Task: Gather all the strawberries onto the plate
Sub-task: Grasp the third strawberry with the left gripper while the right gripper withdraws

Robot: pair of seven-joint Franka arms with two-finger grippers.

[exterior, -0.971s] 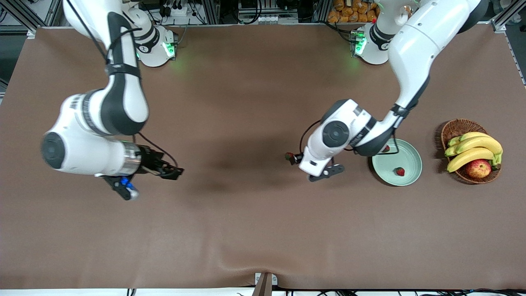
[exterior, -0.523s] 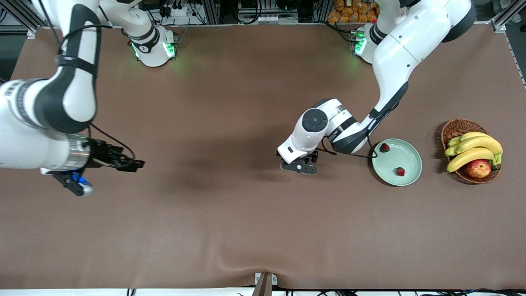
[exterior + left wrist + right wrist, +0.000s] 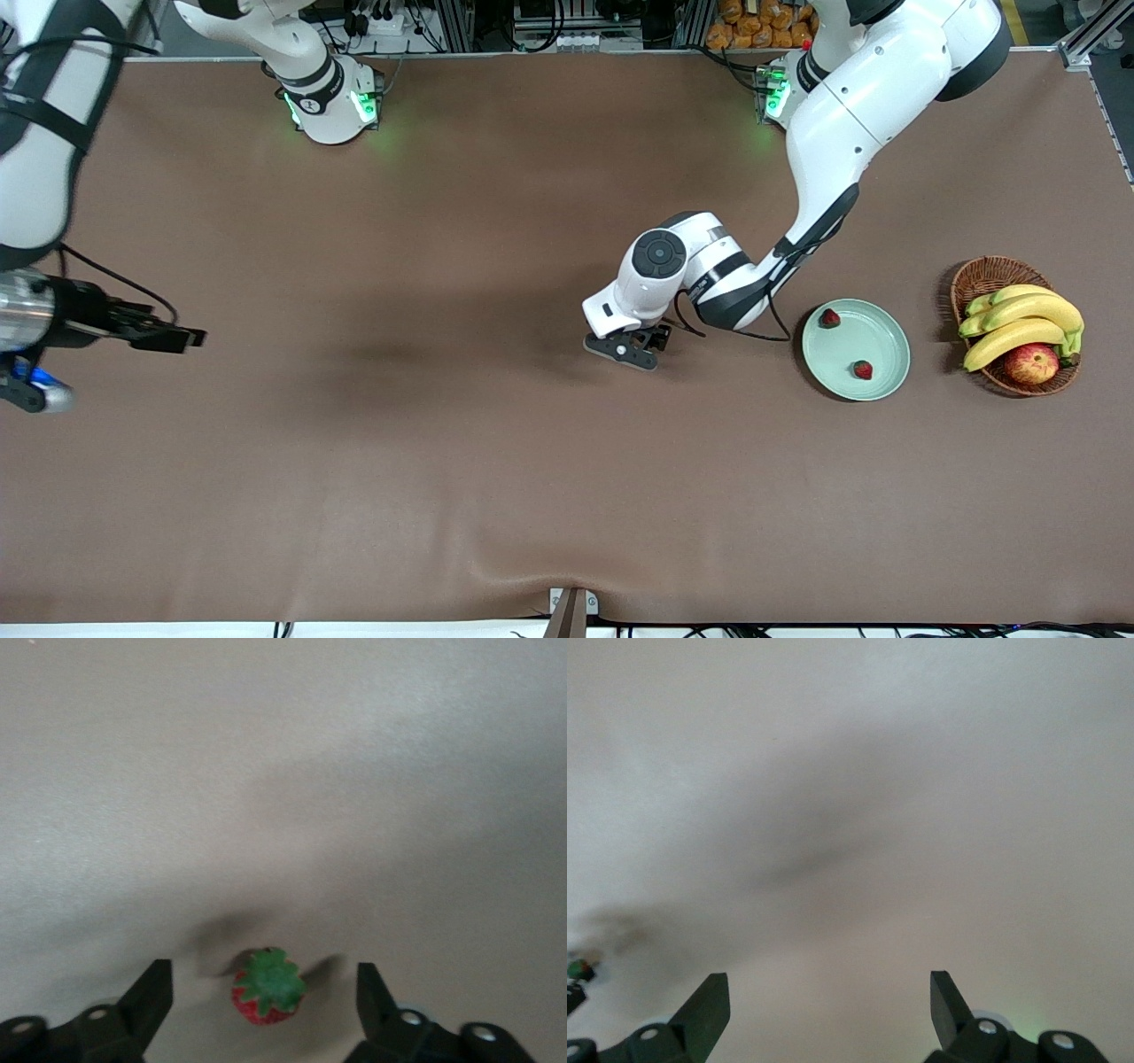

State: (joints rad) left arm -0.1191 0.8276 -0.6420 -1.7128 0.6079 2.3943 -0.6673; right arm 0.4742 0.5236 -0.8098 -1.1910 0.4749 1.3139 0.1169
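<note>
Two strawberries (image 3: 829, 317) (image 3: 862, 369) lie on the pale green plate (image 3: 877, 337). The third strawberry (image 3: 266, 997) lies on the brown table, beside the plate toward the right arm's end. It is hidden under the left hand in the front view. My left gripper (image 3: 631, 344) is low over this berry. In the left wrist view the left gripper (image 3: 263, 979) is open, with the berry between its fingers and clear of both. My right gripper (image 3: 182, 338) is open and empty at the right arm's end of the table, and it also shows in the right wrist view (image 3: 830, 1001).
A brown wicker basket (image 3: 982, 276) with bananas (image 3: 1019, 323) and an apple (image 3: 1030, 363) stands beside the plate at the left arm's end of the table. The brown table cover has a wrinkle near the front edge (image 3: 496, 558).
My left gripper has moved from beside the plate toward the right arm's end and now covers the third strawberry. My right arm has drawn back toward its own end of the table.
</note>
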